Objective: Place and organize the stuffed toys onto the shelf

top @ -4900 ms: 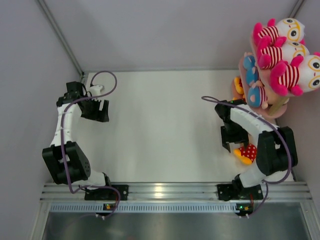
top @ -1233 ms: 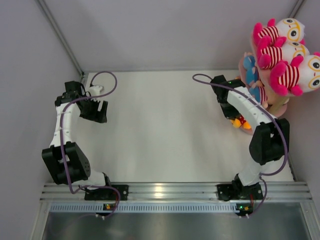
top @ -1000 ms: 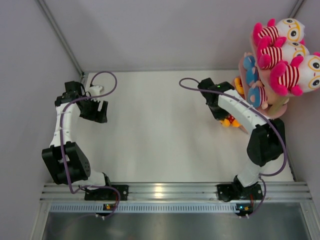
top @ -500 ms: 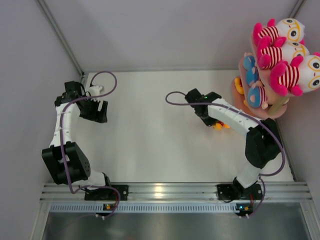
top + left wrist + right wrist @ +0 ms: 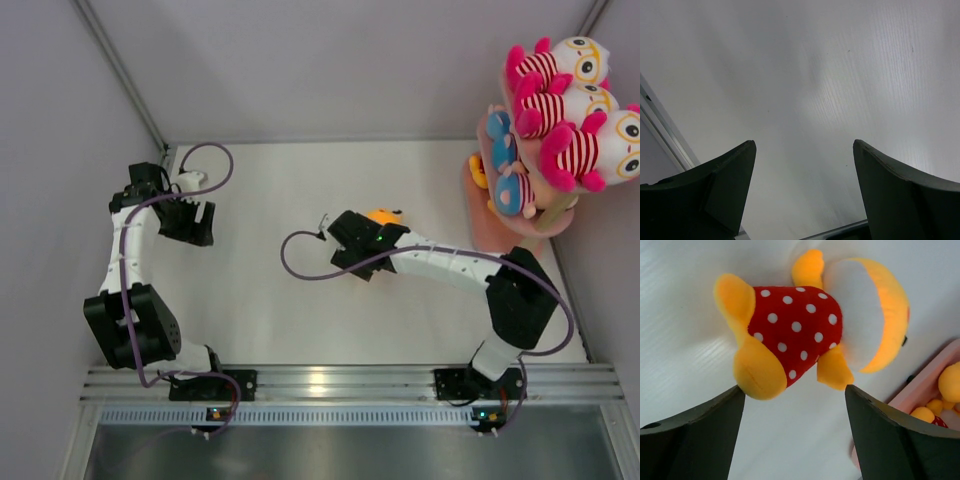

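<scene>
Orange-yellow plush doll point(image 5: 797, 325) in a red polka-dot outfit lies on its side on the white table point(image 5: 280, 180), mid-table and well apart from the pink shelf point(image 5: 487, 236) in the far right corner. The right gripper point(image 5: 372, 232) hangs just over the doll with its jaws spread and not touching it. From above, the gripper covers all but the doll's orange head. Bare table stretches left toward the left gripper point(image 5: 193, 222), which hangs by the left wall, jaws apart with nothing between them. A purple cable point(image 5: 297, 262) loops just left of the right gripper. Striped dolls point(image 5: 560, 110) fill the top board, blue boys point(image 5: 510, 172) the middle one. The bottom board is mostly hidden; one orange doll point(image 5: 478, 172) peeks out.
</scene>
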### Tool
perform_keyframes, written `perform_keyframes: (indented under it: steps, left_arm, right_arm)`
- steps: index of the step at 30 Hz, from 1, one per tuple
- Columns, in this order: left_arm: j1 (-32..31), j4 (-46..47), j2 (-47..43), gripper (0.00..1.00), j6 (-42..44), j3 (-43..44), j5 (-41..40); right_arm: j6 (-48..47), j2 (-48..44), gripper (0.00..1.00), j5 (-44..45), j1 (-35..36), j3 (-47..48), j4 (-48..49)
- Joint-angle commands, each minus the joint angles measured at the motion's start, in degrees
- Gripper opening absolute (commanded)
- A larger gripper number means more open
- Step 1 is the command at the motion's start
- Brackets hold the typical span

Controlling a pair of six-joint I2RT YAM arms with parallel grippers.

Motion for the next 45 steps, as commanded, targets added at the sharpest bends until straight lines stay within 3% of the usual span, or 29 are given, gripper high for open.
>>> perform_keyframes:
  steps: [1,7,10,11,12,17,22,28,34,37,40,45]
  left_arm:
    - [0.42,-0.41,-0.16,0.85,0.62,0.98,0.2]
    - [0.51,-0.32,1.33,0.85,-0.08,1.68,1.25]
    - [0.5,-0.32,2.3,0.85,-0.25,2.12,2.13]
    - [0.42,-0.32,2.39,0.85,-0.25,2.47,2.22]
    - [0.5,-0.23,2.74,0.85,-0.34,2.56,2.22]
    - [0.51,-0.23,3.36,0.85,0.09,2.82,1.61]
    - [0.59,-0.32,4.41,0.84,0.27,2.74,2.31]
    - [0.68,-0.32,5.81,0.84,0.54,2.91,2.57]
    - [0.59,-0.32,6.78,0.84,0.45,3.7,2.66]
    - [0.59,-0.32,7.57,0.84,0.27,4.05,3.1]
    - [0.68,-0.23,8.36,0.84,0.01,4.4,3.27]
    - [0.68,-0.32,9.42,0.84,-0.34,5.2,3.01]
  right_arm:
    - [-3.03,-10.78,0.81,3.2,-5.31,-0.65,5.51]
    - [-7.14,-14.25,0.8,5.91,-19.82,-0.3,4.29]
    - [-9.7,-7.6,0.67,11.69,-26.24,0.49,2.71]
    - [-11.01,-5.38,0.57,13.9,-27.56,0.93,2.26]
    - [-11.37,-3.27,0.56,15.32,-29.49,2.85,1.48]
    - [-12.69,0.52,0.64,18.84,-32.58,5.5,5.67]
    - [-16.03,7.72,0.63,28.23,-36.88,8.93,3.49]
    - [-19.98,10.54,0.68,26.23,-40.58,8.23,8.76]
    - [-24.37,13.62,0.64,25.53,-42.6,8.85,13.93]
    - [-28.32,15.03,0.53,27.71,-42.95,7.97,17.28]
    - [-30.62,16.16,0.54,28.43,-43.39,7.44,21.5]
    - [-28.7,19.24,0.54,25.89,-45.32,11.39,17.48]
